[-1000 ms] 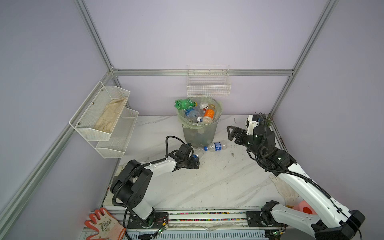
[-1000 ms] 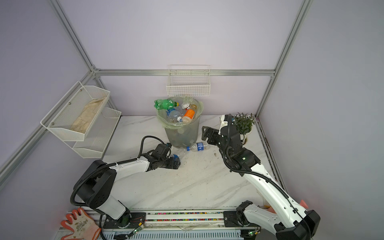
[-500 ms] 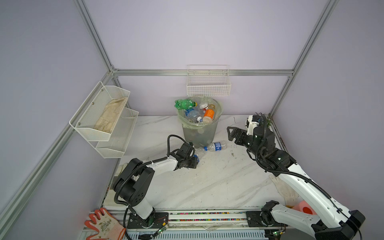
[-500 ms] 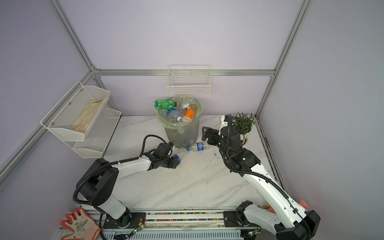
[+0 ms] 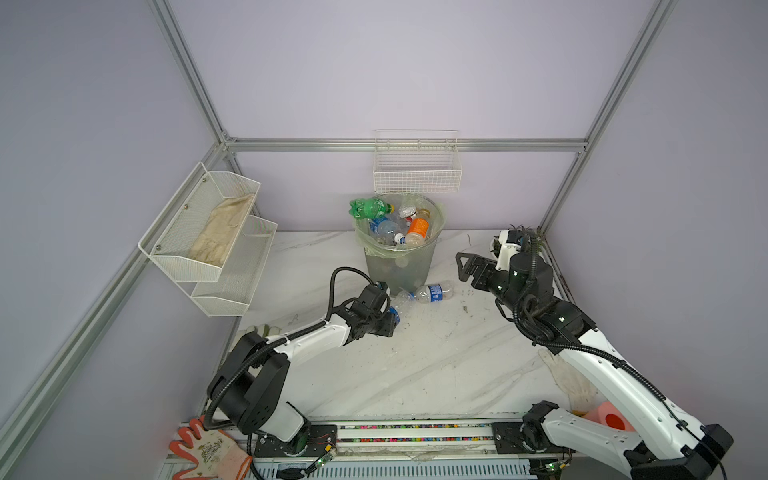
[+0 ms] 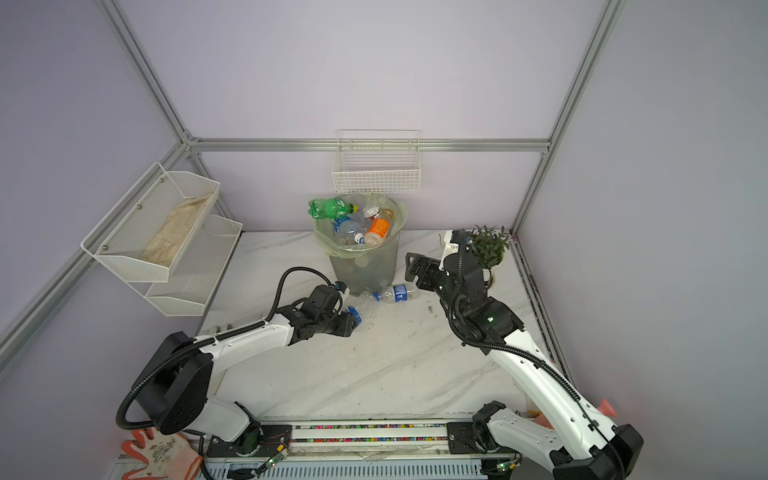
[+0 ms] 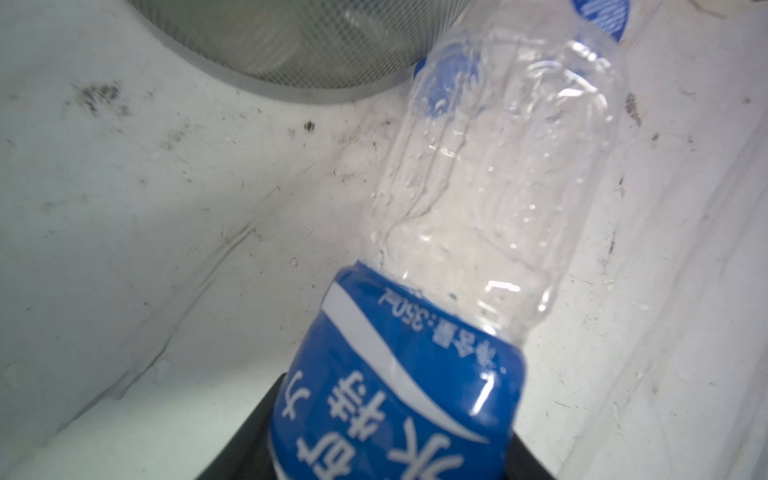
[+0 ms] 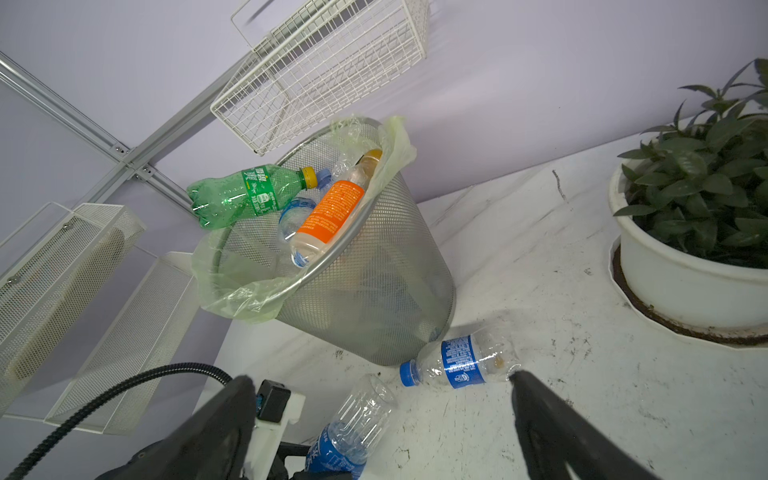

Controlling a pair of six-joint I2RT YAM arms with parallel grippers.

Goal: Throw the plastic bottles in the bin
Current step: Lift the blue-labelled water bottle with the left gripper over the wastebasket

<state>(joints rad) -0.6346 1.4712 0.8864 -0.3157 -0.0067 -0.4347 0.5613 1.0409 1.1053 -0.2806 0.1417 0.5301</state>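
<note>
My left gripper (image 5: 388, 322) (image 6: 353, 320) is shut on the blue-labelled end of a clear plastic bottle (image 5: 401, 301) (image 7: 478, 187) (image 8: 357, 419), low over the marble table in front of the bin. The bin (image 5: 399, 266) (image 6: 361, 266) (image 8: 374, 299) is grey mesh with a pale green bag and holds several bottles. A green bottle (image 5: 368, 208) lies across its rim. Another blue-labelled bottle (image 5: 432, 292) (image 8: 461, 361) lies on the table against the bin's base. My right gripper (image 5: 463, 268) (image 8: 380, 378) hangs open and empty, to the right of that bottle.
A white wire basket (image 5: 417, 166) hangs on the back wall above the bin. On the left wall is a white mesh two-tier shelf (image 5: 208, 237). A potted plant (image 6: 488, 249) stands at the back right. Gloves (image 5: 208, 451) (image 5: 569, 378) lie near the front.
My left gripper's jaws have closed on the blue-labelled bottle, and the arm has shifted slightly. The right arm has not moved.
</note>
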